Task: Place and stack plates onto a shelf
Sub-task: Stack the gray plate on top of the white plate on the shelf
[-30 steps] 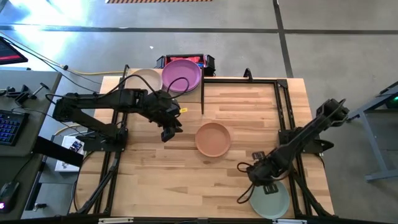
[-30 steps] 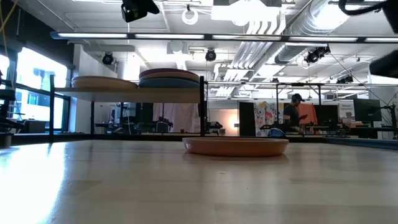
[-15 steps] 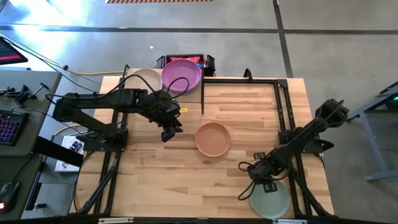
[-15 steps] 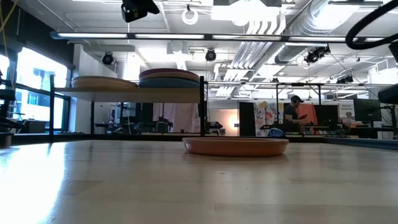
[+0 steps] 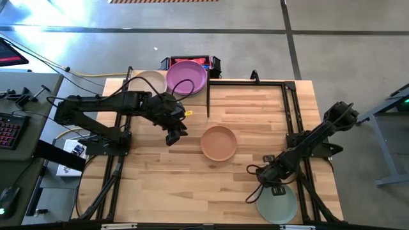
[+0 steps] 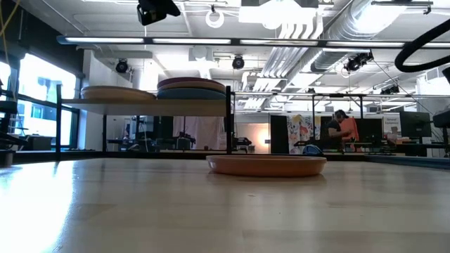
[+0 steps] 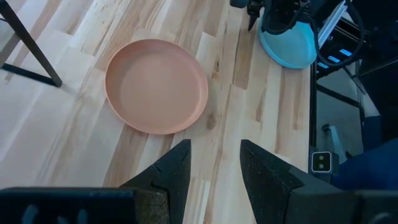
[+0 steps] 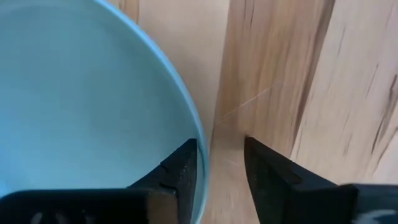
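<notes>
From above, the right gripper (image 5: 273, 183) sits low at the near right of the tabletop (image 5: 249, 121), at the far edge of the sage green plate (image 5: 277, 204), though the fingers are too small there to read. Its own wrist camera settles that: the two dark fingers (image 8: 180, 171) stand a narrow gap apart, straddling the plate's rim (image 8: 186, 118), one over the pale bowl of the plate and one over bare wood, not closed on it. The left gripper (image 5: 174, 133) hangs above the table's left half, and its wrist view shows its fingers (image 7: 168, 174) parted and empty, with the terracotta plate (image 7: 156, 86) lying flat and alone mid-table. The level camera adds what the overhead hides: the shelf (image 6: 155, 102) stands raised on thin black supports at the far left, bearing a cream plate (image 6: 116, 93) on the left and a stack topped by the purple plate (image 6: 191, 83) on the right, a blue edge showing beneath it. All plates look round, shallow and matte.
</notes>
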Motion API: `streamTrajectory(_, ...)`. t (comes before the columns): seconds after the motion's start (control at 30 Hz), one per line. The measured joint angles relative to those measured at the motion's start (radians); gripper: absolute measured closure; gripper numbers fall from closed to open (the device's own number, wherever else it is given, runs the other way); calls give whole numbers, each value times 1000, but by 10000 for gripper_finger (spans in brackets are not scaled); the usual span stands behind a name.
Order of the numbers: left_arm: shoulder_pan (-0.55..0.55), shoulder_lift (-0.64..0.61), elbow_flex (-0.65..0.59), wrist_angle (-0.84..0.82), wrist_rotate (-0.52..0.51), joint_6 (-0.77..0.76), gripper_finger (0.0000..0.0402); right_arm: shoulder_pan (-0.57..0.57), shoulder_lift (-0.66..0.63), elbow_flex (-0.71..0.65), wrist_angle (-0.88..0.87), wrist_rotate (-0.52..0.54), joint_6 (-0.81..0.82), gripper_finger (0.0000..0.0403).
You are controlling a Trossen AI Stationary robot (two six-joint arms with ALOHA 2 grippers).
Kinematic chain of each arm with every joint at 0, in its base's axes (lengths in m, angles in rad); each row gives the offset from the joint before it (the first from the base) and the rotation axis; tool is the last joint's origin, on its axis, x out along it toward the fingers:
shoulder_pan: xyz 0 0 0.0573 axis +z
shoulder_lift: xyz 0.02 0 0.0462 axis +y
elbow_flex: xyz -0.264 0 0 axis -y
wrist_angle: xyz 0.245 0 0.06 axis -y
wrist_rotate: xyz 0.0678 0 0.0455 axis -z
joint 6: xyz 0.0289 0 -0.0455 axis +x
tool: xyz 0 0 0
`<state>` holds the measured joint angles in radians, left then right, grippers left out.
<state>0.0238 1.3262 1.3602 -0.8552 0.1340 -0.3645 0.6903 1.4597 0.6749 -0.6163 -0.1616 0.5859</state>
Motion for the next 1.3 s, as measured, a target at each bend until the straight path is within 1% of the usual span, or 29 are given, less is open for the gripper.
streamTrajectory(0.07,0,0,0,0,-1,0,275,0,0,-3,0,0,0,289)
streamTrajectory(0.17,0,0,0,0,-29,0,275,0,0,-3,-3,0,0,308)
streamTrajectory(0.27,0,0,0,0,-68,0,275,0,0,-3,-3,0,-1,344)
streamTrajectory(0.33,0,0,0,0,-74,0,275,0,0,-3,-3,0,-1,377)
streamTrajectory(0.4,0,0,0,0,-75,-1,275,0,-1,-3,-3,-3,-1,396)
streamTrajectory(0.5,0,0,0,0,-75,-22,275,-4,-1,-3,-3,-4,17,394)
streamTrajectory(0.6,0,0,0,0,-75,-52,275,-11,-7,-3,-4,-6,17,401)
streamTrajectory(0.8,0,0,0,0,-75,-53,275,-45,-50,-3,-6,-5,20,402)
streamTrajectory(0.9,0,0,0,0,-75,-54,275,-66,-92,-3,-9,0,20,402)
streamTrajectory(1.03,0,0,0,0,-75,-63,275,-102,-161,-3,-9,31,37,402)
streamTrajectory(1.3,0,23,0,13,-75,-223,275,-220,-315,7,-27,99,94,403)
